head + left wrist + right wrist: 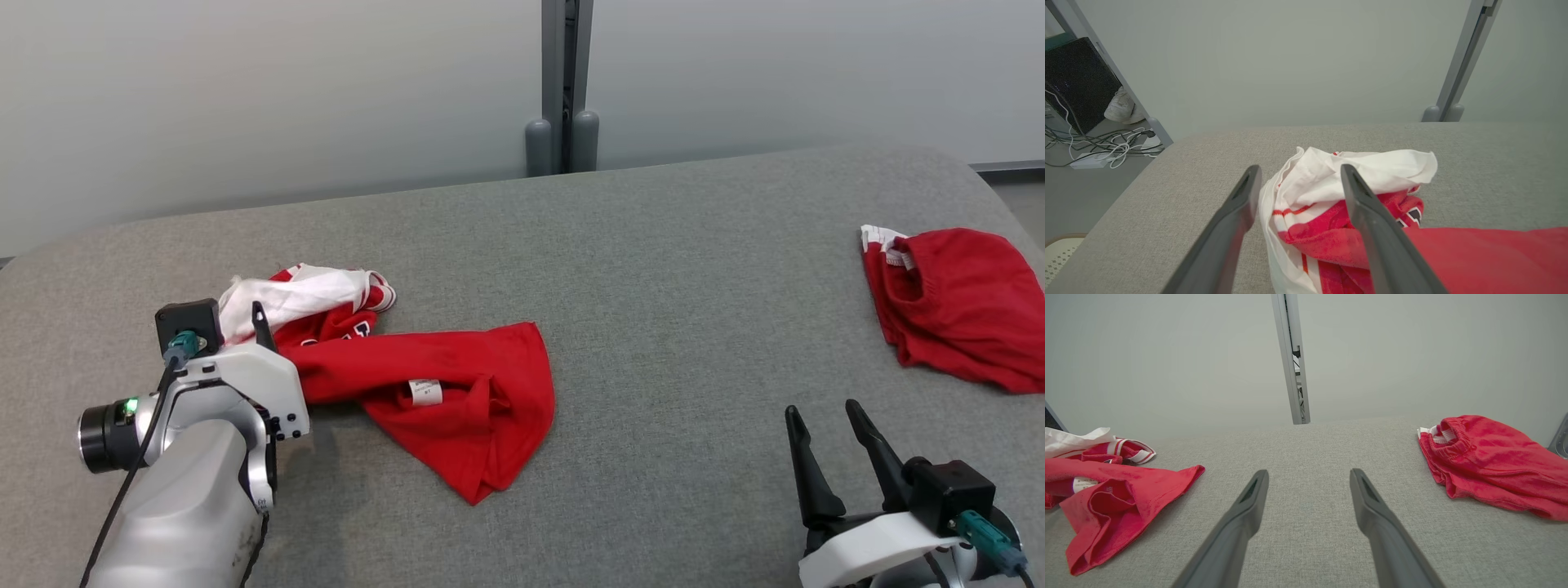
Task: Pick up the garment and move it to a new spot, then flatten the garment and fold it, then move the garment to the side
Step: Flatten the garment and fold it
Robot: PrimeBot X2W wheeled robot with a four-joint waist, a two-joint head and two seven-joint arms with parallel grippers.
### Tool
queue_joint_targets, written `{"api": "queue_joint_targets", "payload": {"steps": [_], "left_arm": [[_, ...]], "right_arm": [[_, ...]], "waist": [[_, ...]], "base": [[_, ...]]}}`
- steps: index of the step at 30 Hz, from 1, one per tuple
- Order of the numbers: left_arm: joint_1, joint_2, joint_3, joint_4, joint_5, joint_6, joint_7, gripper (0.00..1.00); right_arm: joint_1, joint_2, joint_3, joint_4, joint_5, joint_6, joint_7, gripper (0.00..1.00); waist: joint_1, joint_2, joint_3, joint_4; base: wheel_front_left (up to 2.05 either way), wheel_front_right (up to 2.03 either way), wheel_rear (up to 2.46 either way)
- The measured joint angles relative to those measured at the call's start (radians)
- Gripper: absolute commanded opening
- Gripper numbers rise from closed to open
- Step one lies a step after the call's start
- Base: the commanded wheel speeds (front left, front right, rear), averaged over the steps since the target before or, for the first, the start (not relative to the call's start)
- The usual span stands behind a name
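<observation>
Grey padded table (pixel 669 245) is carrying crumpled red-and-white shirt (pixel 457 384) at 9 o'clock. Left claw (pixel 1300 168) is hovering wide, straddling white end, likely positioning for flattening. Right claw (pixel 820 408) is waiting wide at 5 o'clock. Red shorts (pixel 959 306) lying at 3 o'clock.

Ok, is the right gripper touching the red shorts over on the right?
Apart. The right wrist view shows bare grey surface between the open right gripper and the red shorts.

The left gripper (pixel 1300 169), out ahead on its pale forearm (pixel 188 506), holds its fingers spread wide; the right gripper (pixel 820 408) sits low, fingers parted.
</observation>
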State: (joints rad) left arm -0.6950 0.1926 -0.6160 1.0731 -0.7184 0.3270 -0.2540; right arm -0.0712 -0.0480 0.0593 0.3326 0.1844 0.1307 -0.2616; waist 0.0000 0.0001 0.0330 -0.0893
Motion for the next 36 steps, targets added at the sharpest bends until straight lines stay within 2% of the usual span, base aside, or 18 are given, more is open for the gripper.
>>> {"api": "queue_joint_targets", "payload": {"steps": [7, 14, 22, 29, 36], "left_arm": [[0.071, 0.010, 0.054, -0.137, 0.027, 0.010, -0.007, 1.00], [0.223, 0.018, 0.085, -0.361, 0.140, 0.010, -0.008, 1.00], [0.415, 0.018, 0.107, -0.565, 0.230, -0.011, -0.008, 1.00], [0.546, 0.019, 0.145, -0.685, 0.277, -0.015, -0.008, 1.00], [0.574, 0.007, 0.156, -0.725, 0.301, -0.027, -0.008, 1.00]], "right_arm": [[0.002, 0.000, -0.016, 0.004, -0.002, 0.000, 0.000, 1.00], [0.006, 0.000, -0.019, 0.027, -0.009, 0.000, 0.000, 1.00], [-0.028, 0.000, -0.006, 0.078, -0.024, 0.000, 0.014, 1.00], [-0.153, 0.000, 0.027, 0.188, -0.049, 0.000, 0.083, 1.00], [-0.301, 0.001, 0.065, 0.354, -0.043, 0.000, 0.163, 1.00]], "waist": [[0.0001, 0.0000, -0.008, 0.029], [0.0001, 0.0000, -0.028, 0.080], [0.0000, 0.0000, -0.047, 0.157], [0.0000, 0.0000, -0.047, 0.220], [0.0001, 0.0000, -0.026, 0.280]], "base": [[0.00, 0.00, 0.00], [0.00, 0.00, 0.00], [0.00, 0.00, 0.00], [0.00, 0.00, 0.00], [0.00, 0.00, 0.00]]}}
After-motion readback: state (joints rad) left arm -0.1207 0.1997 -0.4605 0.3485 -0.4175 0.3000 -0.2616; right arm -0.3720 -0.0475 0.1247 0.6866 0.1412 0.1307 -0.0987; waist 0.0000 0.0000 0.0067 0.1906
